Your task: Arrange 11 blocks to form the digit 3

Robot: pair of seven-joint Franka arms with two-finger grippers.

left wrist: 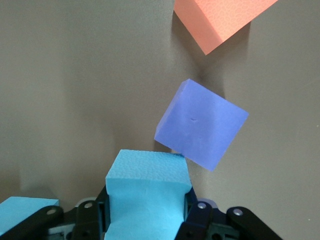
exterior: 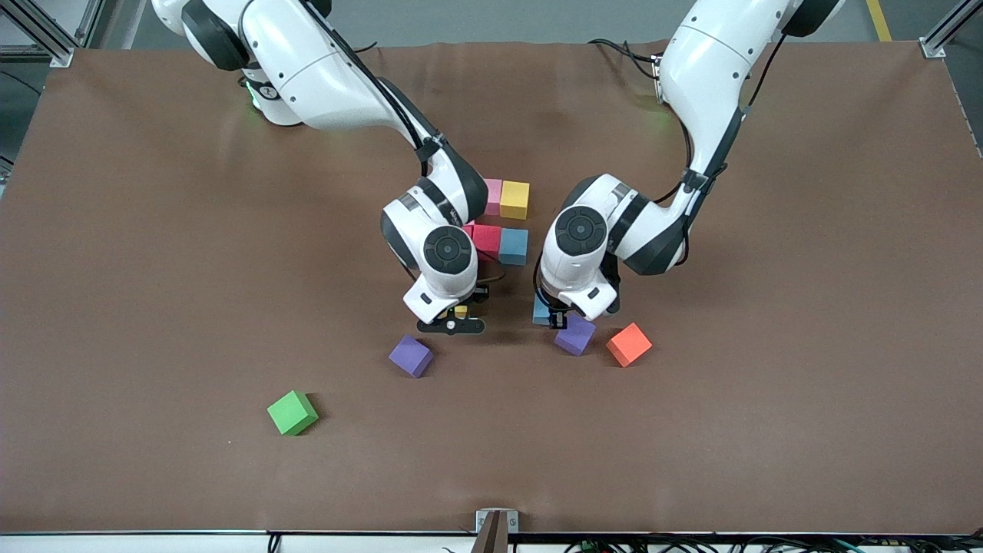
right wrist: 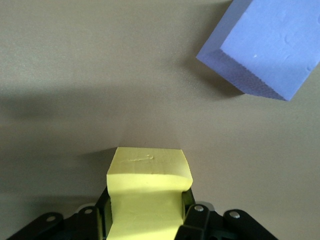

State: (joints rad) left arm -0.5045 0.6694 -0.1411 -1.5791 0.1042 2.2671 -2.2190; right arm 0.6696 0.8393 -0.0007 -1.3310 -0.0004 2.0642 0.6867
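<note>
we are looking at a robotics lab – two white robot arms [exterior: 338, 84] stand at a wide table [exterior: 806, 269] covered in brown matting, with aluminium frame posts [exterior: 948, 34] at its corners, loose cables [exterior: 622, 50] and a grey floor.
</note>
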